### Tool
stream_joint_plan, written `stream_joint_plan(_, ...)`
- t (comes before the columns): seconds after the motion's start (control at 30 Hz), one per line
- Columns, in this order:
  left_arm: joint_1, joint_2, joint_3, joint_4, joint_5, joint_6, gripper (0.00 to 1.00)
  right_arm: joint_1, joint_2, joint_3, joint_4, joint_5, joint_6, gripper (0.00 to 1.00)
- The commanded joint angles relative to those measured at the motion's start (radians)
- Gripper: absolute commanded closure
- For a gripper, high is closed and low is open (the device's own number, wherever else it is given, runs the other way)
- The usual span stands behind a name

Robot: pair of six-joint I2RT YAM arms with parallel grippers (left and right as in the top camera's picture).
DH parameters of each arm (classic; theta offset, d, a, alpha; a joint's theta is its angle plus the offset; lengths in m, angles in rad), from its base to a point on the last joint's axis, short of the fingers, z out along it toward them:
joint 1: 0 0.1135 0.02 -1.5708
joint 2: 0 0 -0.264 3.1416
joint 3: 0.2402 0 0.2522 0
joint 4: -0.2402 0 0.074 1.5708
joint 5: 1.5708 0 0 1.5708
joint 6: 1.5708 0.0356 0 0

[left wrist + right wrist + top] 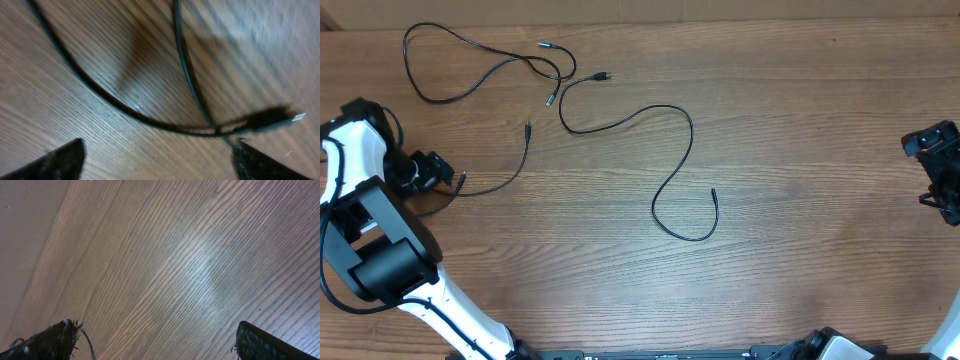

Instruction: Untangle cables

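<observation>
Overhead view: you are looking at three thin black flexible cables lying on the brown wood-grain surface (800, 120). The looped cable (450, 60) is lying at the upper left, the S-shaped cable (670, 170) at the centre, and the short cable (505, 170) is ending just beside the left gripper (445, 175). The right gripper (940, 170) is sitting well apart at the right edge.

Left wrist view: the left gripper (160, 157) is standing released, with the short cable (115, 102) and its silver plug tip (298, 117) resting ungrasped on the surface.

Right wrist view: the right gripper (155, 340) is standing released over bare wood.
</observation>
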Motion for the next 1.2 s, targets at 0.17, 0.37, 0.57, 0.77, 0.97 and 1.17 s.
stream_joint_plan(0.17,-0.002,-0.024,-0.010,0.001,0.117,0.300,0.25,-0.001,-0.003,0.011,0.006,0.011,-0.008,0.00)
stream_joint_plan(0.37,-0.005,-0.023,-0.034,0.040,0.132,0.445,0.20,-0.001,-0.003,0.011,0.006,0.011,-0.008,0.00)
stream_joint_plan(0.57,-0.005,-0.023,-0.126,0.128,0.121,0.471,0.16,-0.001,-0.003,0.011,0.006,0.011,-0.008,0.00)
stream_joint_plan(0.77,-0.005,-0.023,-0.162,0.167,0.120,0.501,0.35,-0.001,-0.003,0.011,0.006,0.011,-0.008,0.00)
stream_joint_plan(0.97,-0.006,-0.023,-0.201,0.201,0.119,0.535,0.37,-0.001,-0.003,0.011,0.006,0.011,-0.008,0.00)
stream_joint_plan(1.17,-0.008,-0.023,-0.267,0.254,0.120,0.550,0.45,-0.001,-0.003,0.011,0.006,0.011,-0.008,0.00)
